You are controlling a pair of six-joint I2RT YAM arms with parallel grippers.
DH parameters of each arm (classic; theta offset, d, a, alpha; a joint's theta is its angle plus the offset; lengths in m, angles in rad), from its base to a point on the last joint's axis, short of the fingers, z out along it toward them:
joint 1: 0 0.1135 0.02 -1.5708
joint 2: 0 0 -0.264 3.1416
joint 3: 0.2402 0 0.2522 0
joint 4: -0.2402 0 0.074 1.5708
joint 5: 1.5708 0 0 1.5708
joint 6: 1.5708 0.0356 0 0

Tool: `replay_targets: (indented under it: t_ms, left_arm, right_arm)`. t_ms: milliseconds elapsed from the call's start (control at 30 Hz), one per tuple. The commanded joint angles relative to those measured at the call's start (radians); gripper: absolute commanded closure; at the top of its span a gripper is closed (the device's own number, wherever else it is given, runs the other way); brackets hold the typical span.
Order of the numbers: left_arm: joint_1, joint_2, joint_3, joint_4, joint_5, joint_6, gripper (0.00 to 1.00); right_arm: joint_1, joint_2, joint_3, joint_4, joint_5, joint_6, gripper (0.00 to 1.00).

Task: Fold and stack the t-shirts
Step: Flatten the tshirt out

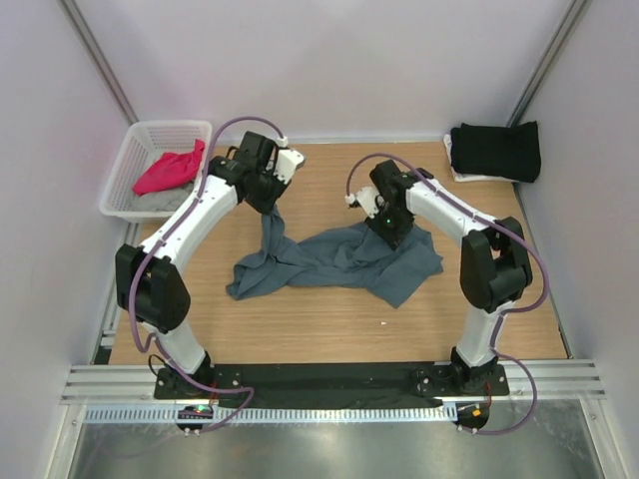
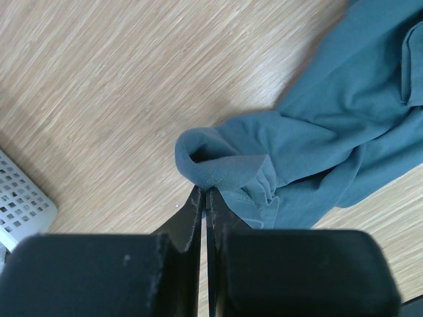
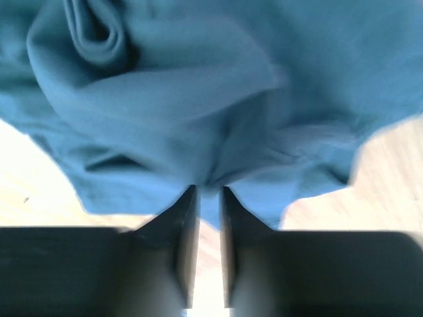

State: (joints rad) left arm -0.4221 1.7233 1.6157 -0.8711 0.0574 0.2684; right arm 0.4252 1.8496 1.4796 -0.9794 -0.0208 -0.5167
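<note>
The slate blue-grey t-shirt (image 1: 344,257) lies crumpled in the middle of the table. My left gripper (image 1: 270,205) is shut on a rolled edge of it (image 2: 221,172) and holds that corner up off the wood. Over the shirt's right part, my right gripper (image 1: 394,235) has its jaws a narrow gap apart, with bunched cloth (image 3: 198,119) right at its fingertips (image 3: 188,198); that view is blurred. A folded black t-shirt (image 1: 496,150) rests at the back right corner. The magenta-pink t-shirt (image 1: 168,170) lies in the basket on top of a light grey one (image 1: 160,201).
The white mesh basket (image 1: 135,150) stands at the back left corner, and its corner shows in the left wrist view (image 2: 20,201). A pale folded layer (image 1: 459,173) peeks out under the black shirt. Grey walls close in the table on three sides.
</note>
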Motion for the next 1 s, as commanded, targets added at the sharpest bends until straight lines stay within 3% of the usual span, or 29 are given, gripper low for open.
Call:
replay_targets:
  t_ms: [0, 67, 200, 567, 967]
  left_arm:
    - [0.008, -0.016, 0.041, 0.038, 0.013, 0.0, 1.0]
    - [0.009, -0.018, 0.041, 0.038, 0.01, 0.0, 1.0]
    - [0.008, -0.022, 0.038, 0.034, 0.007, 0.0, 1.0]
    - [0.009, -0.039, 0.032, 0.027, -0.021, -0.014, 1.0]
    - [0.009, -0.051, 0.001, 0.032, -0.042, -0.018, 1.0]
  right_arm:
    - [-0.002, -0.079, -0.019, -0.027, -0.021, 0.011, 0.66]
    - [-0.003, -0.076, 0.043, -0.033, -0.018, -0.005, 0.56]
    - [-0.002, -0.031, 0.197, -0.048, -0.039, -0.014, 0.55]
    - [0.023, 0.232, 0.481, -0.096, -0.223, -0.068, 0.62]
    - [0.05, 0.313, 0.509, -0.14, -0.269, -0.108, 0.69]
